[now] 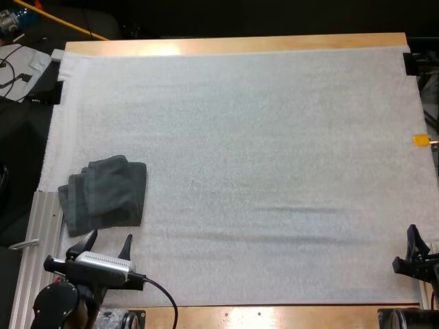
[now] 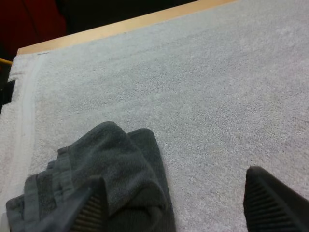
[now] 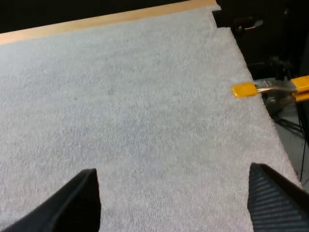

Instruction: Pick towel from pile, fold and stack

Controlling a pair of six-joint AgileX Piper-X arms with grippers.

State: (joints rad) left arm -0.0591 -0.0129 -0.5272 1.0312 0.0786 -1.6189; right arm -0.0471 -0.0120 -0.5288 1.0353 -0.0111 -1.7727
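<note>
Towels: one dark grey-green towel, loosely folded. Several layers show at its edge, and I cannot tell whether a second towel lies inside.
Grippers: two, the left gripper and the right gripper.
Fingers: four, two black fingers on each gripper, each pair standing apart.
Mats: one white mat.
Tables: one wooden table.

Reaching in from the near left corner with the left gripper, black fingers spread wide and pointing forward. Resting low at the near right edge with the right gripper — fingers likewise well apart.
</note>
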